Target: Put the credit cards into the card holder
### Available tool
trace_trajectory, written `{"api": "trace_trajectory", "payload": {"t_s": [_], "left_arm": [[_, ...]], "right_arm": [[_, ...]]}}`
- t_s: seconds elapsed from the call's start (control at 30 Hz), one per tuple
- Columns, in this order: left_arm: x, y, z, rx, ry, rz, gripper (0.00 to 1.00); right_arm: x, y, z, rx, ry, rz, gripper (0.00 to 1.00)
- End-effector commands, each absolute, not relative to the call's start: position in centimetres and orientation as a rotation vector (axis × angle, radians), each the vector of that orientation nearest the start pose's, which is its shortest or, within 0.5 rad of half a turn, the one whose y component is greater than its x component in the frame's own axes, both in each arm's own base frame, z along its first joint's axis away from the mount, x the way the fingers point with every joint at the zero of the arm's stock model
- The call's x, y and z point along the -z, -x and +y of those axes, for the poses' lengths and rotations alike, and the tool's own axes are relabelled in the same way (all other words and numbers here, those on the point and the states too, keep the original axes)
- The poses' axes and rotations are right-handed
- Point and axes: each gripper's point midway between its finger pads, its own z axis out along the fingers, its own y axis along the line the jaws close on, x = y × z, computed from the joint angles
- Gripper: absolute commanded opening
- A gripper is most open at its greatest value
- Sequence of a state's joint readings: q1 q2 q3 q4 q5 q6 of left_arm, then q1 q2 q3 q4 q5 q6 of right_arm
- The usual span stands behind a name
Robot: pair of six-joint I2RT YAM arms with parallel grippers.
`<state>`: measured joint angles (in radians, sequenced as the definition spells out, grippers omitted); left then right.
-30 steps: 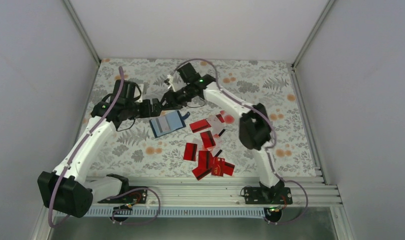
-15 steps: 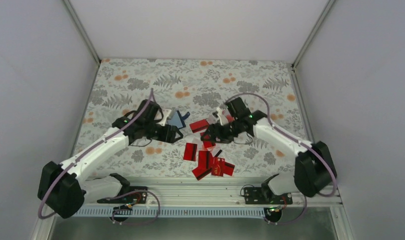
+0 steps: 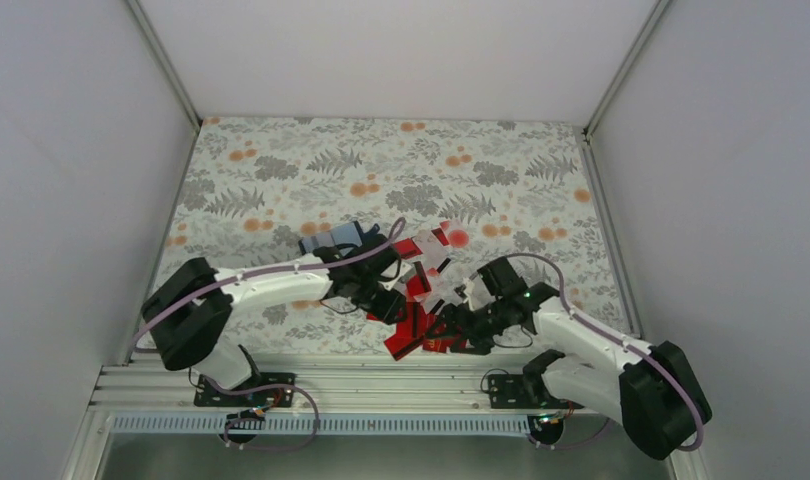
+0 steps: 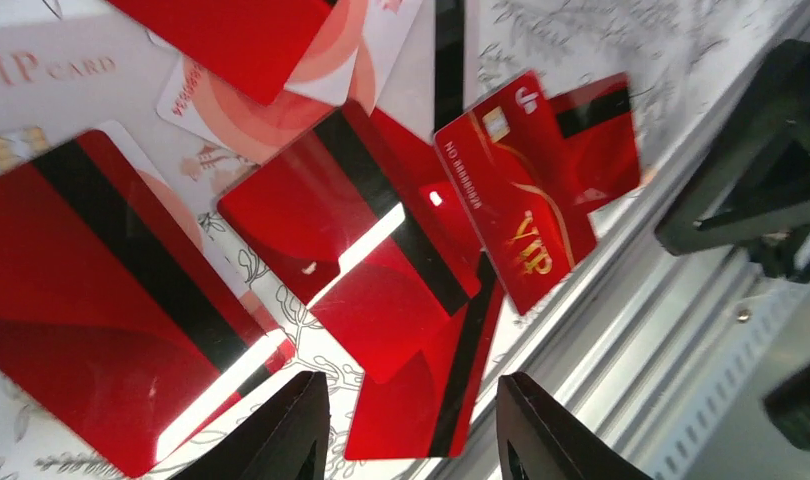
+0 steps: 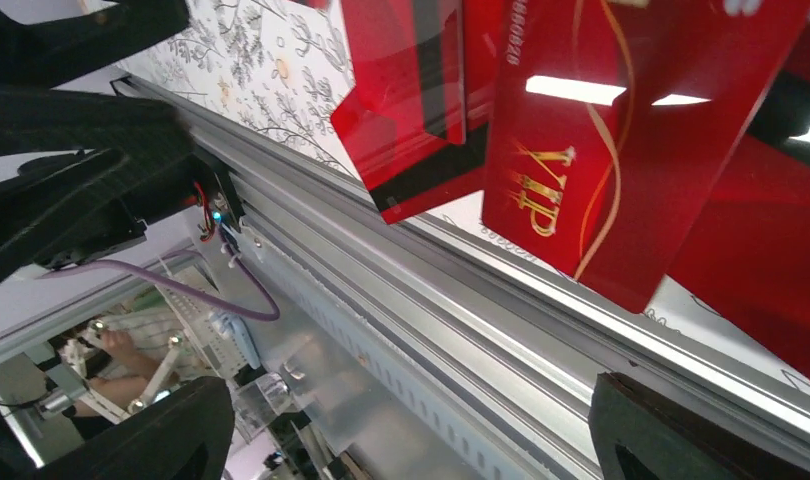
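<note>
The table with its leaf-and-flower cloth [image 3: 281, 170] is filling the middle of the overhead view, and a ribbed metal rail [image 3: 381, 372] is running along its bottom edge. The left arm [image 3: 261, 285] is reaching in from the lower left and the right arm [image 3: 591, 340] from the lower right, both stretching low toward the centre. The credit cards [image 3: 416, 300] are lying in a loose, overlapping heap just right of centre, running from mid-table down to the rail. The card holder [image 3: 326, 240], light greyish blue, is sitting on the cloth just left of centre, near the upper end of the heap, with the left arm partly covering it. The left gripper [image 3: 389, 300] is hanging over the left side of the heap. In its own camera its fingers [image 4: 291, 430] are standing partway apart with nothing between them, above a red card with a black stripe [image 4: 421, 400] lying flat. The right gripper [image 3: 451, 325] is hovering at the lower edge of the heap. In its camera its fingers [image 5: 131, 440] are spreading wide at the bottom corners, holding nothing, over the rail. A red VIP card [image 5: 601, 170] is lying just beyond the rail, and a white VIP card [image 4: 41, 80] is showing in the upper left of the left wrist view.
</note>
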<state>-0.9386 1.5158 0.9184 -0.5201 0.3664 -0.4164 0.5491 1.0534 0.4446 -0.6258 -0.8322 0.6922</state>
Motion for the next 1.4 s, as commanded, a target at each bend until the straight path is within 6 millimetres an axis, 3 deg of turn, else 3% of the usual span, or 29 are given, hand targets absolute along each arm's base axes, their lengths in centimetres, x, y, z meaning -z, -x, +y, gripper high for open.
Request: {"api": "trace_trajectory", "payload": {"t_s": [0.0, 0.23, 0.37, 0.5, 0.73, 0.87, 1.13, 1.37], "left_arm": [[-6.5, -14.9, -32.8, 0.803, -0.897, 2.787, 0.43], [-4.2, -13.2, -32.5, 0.799, -0.897, 2.888, 0.43], [-3.7, -12.9, -31.5, 0.760, -0.871, 2.918, 0.51], [-3.2, -11.9, -31.0, 0.791, -0.875, 2.947, 0.52], [-3.2, -10.3, -30.9, 0.872, -0.919, 2.947, 0.53], [-2.9, -10.1, -31.2, 0.897, -0.944, 2.934, 0.53], [-2.7, -9.5, -31.7, 1.007, -0.900, 2.920, 0.52], [-3.1, -8.1, -32.6, 1.130, -0.954, 2.894, 0.52]], "right_arm": [[-7.9, -9.4, 21.7, -1.561, -0.126, 2.976, 0.90], [-6.4, -8.7, 21.9, -1.602, -0.302, 2.944, 0.94], [-5.7, -9.3, 22.4, -1.535, -0.333, 2.952, 0.94], [-5.4, -9.8, 23.6, -1.457, -0.364, 2.957, 0.94], [-5.4, -9.9, 25.4, -1.334, -0.440, 2.985, 0.93], [-4.2, -9.5, 25.9, -1.279, -0.507, 3.004, 0.92], [-2.3, -9.1, 27.1, -1.257, -0.507, 3.013, 0.87], [-2.3, -9.5, 27.9, -1.295, -0.490, 2.981, 0.86]]}}
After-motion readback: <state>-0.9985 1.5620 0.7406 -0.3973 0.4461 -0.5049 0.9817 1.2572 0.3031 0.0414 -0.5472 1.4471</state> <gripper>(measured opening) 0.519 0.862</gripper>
